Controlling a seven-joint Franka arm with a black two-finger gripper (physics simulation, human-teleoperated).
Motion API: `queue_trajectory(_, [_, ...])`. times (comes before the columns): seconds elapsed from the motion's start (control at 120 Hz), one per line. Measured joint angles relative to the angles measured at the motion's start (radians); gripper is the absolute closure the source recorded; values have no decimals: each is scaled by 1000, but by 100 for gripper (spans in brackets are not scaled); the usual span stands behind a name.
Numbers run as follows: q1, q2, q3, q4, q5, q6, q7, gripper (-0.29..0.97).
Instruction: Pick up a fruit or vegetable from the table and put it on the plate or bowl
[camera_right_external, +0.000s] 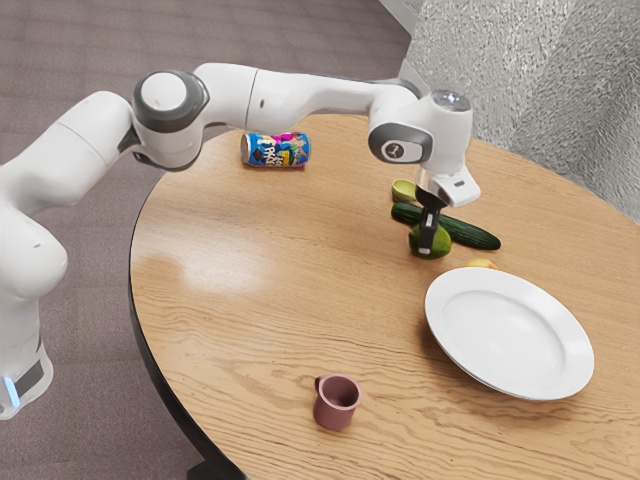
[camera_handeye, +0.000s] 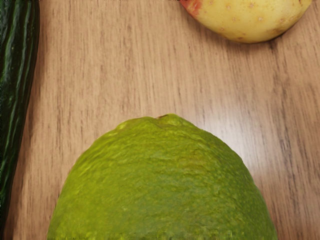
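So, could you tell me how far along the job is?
Nothing is done: the plate holds no fruit. In hand: the claw is down at the green fruit, on the table beside the cucumber. Left: lift it and set it on the plate.

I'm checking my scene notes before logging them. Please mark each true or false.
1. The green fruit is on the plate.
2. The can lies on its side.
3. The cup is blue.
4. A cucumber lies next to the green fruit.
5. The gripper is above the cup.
1. False. The green fruit is off the plate, on the table's wood.
2. True. The can lies on its side.
3. False. The cup is pink.
4. True. The cucumber lies right beside the fruit.
5. False. The gripper is at the green fruit, far from the cup.
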Motion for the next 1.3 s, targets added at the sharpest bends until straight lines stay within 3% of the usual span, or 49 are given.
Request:
queue_trajectory(0.175, [0,-4,-2,0,8,8,-8,39])
queue_trajectory(0.317, [0,-18,-12,0,15,8,-14,49])
queue_trajectory(0.617, [-26,-121,-19,1,20,-59,-24,49])
queue_trajectory(0.892, [-156,-216,-37,1,18,-172,-23,49])
queue_trajectory(1.15, [-254,-218,-54,6,41,-211,-17,49])
queue_trajectory(1.3, [-280,-204,-51,9,60,-166,-14,49])
